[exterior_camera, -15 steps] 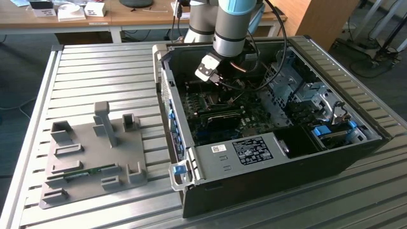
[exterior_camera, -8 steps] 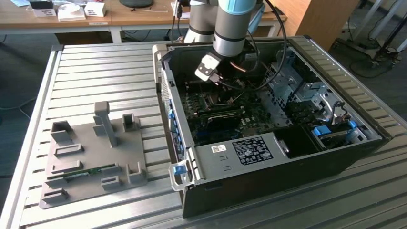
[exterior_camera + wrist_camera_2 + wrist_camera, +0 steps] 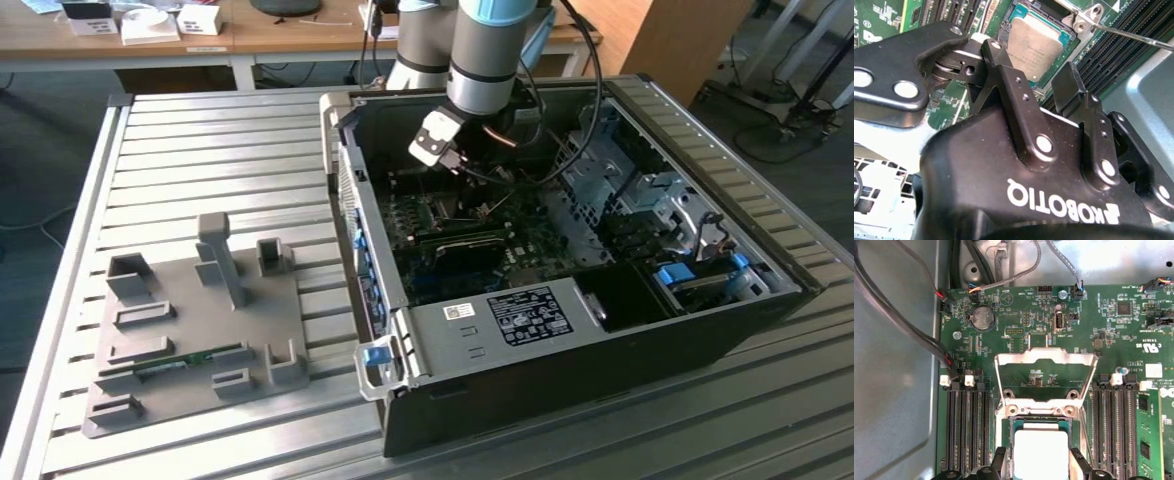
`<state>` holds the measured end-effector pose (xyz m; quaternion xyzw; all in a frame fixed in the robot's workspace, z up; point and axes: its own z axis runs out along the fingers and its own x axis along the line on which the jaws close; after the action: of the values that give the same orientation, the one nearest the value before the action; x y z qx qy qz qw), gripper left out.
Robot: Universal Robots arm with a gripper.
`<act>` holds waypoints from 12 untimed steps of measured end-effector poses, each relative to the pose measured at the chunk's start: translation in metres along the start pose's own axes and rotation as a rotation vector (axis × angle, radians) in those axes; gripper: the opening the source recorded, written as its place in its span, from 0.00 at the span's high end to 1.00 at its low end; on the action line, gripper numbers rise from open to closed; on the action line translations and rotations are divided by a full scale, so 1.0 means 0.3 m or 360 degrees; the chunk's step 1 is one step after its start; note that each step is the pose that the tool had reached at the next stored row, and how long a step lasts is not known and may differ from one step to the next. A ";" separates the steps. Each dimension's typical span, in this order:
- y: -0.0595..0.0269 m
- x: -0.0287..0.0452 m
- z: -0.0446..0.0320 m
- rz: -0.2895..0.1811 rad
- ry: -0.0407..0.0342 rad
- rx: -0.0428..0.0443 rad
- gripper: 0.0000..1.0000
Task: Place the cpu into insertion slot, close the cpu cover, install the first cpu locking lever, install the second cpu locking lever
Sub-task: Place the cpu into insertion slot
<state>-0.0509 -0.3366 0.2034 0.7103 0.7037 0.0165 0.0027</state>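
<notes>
Gripper [image 3: 1039, 469]: its two black fingers [image 3: 1004, 80] stand apart, with nothing clamped between them. In the exterior view the arm reaches down into the open computer case [image 3: 561, 340].

Cpu [image 3: 1040, 450]: lies flat in the insertion slot on the green motherboard [image 3: 1114, 325], silvery top up. In the first wrist view it sits in the gap between the two fingertips, one tip at each side of it. In the second wrist view it lies just past the fingertips. Whether the fingers touch it cannot be told.

Cpu cover [image 3: 1046, 360]: raised on its hinge at the socket edge farthest from the fingers. It is a thin metal frame, and the board shows through its open window. It is not down over the cpu.

Locking lever [image 3: 1134, 37]: a thin metal rod, lifted and slanting away from the cover's hinge corner, beyond the fingertips and clear of them.

Memory slots [image 3: 969, 430]: rows of long black slots on both outer sides of the fingers, flanking the socket.

Coin cell battery [image 3: 983, 318]: on the board beyond the raised cover, well apart from the fingers.

Cables [image 3: 929, 335]: dark leads run along the case wall to plugs at the board's edge, away from the fingers.

Grey fixture tray [image 3: 174, 300]: on the slatted metal table [image 3: 214, 150] outside the case, well apart from the gripper.
</notes>
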 end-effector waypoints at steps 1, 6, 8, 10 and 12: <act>0.000 0.000 0.000 0.0000 0.0000 0.0000 0.40; 0.000 0.000 -0.002 0.0000 -0.0021 0.0000 0.40; 0.000 0.000 -0.002 -0.0001 -0.0021 0.0000 0.40; 0.000 0.000 -0.002 -0.0001 -0.0021 0.0000 0.40; 0.000 0.000 -0.002 0.0000 -0.0020 0.0000 0.40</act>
<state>-0.0509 -0.3366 0.2041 0.7103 0.7037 0.0120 0.0073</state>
